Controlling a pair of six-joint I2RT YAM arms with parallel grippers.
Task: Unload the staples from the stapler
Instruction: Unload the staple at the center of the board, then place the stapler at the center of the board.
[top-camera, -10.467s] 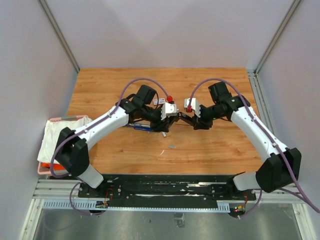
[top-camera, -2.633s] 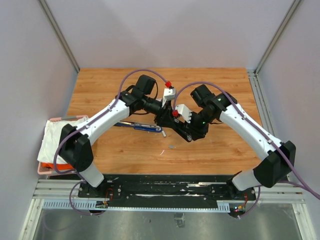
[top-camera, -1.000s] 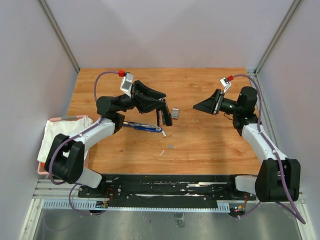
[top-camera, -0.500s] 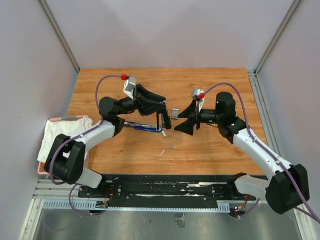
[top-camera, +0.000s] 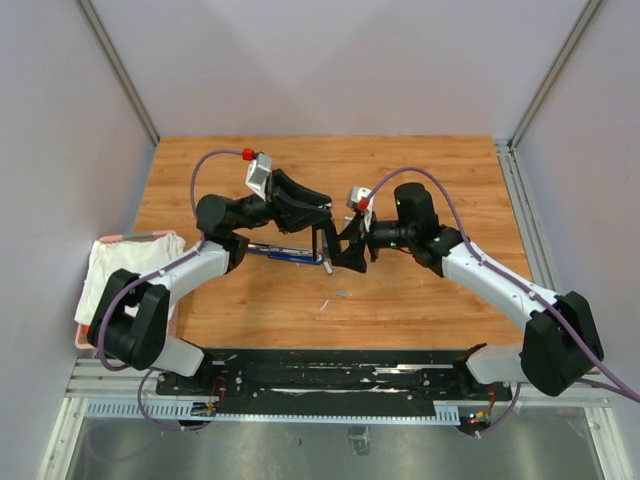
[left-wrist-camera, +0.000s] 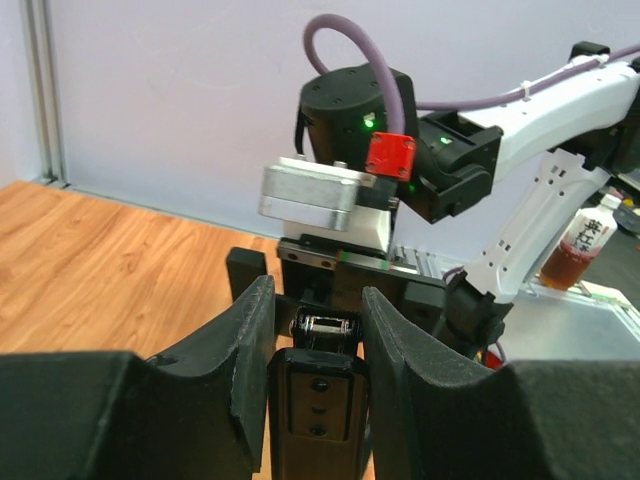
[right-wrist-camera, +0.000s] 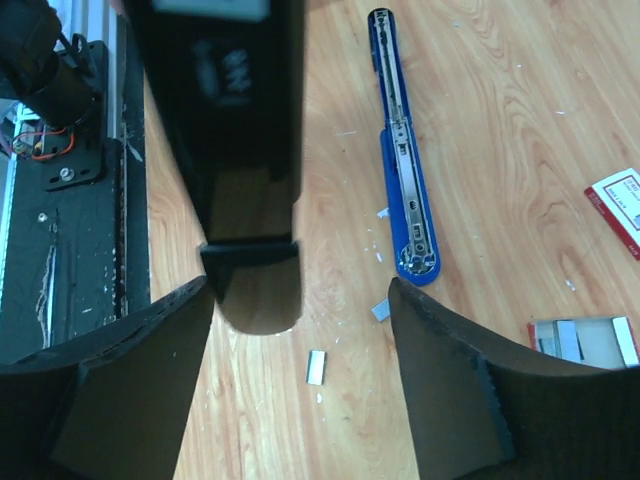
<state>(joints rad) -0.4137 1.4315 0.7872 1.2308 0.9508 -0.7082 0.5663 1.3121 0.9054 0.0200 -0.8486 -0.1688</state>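
Observation:
A black stapler (top-camera: 326, 240) hangs upright over the table, with my left gripper (top-camera: 318, 222) shut on it. In the left wrist view the stapler (left-wrist-camera: 315, 405) fills the gap between both fingers (left-wrist-camera: 250, 350). My right gripper (top-camera: 347, 254) is open just right of the stapler's lower end. In the right wrist view that end (right-wrist-camera: 250, 290) sits near the left finger (right-wrist-camera: 130, 380), untouched by either jaw. Two short silvery staples pieces (right-wrist-camera: 316, 367) (right-wrist-camera: 381, 311) lie on the wood below. A blue stapler (right-wrist-camera: 405, 190) lies opened flat on the table (top-camera: 430, 290).
A small open tray with silvery strips (right-wrist-camera: 582, 340) and a red-and-white flat box (right-wrist-camera: 620, 205) lie on the wood near the blue stapler. A pink basket with a white cloth (top-camera: 115, 275) sits off the table's left edge. Grey walls enclose three sides.
My right arm swung in from the right side to the black stapler, its jaws opening wider on the way. The left arm and the black stapler moved up.

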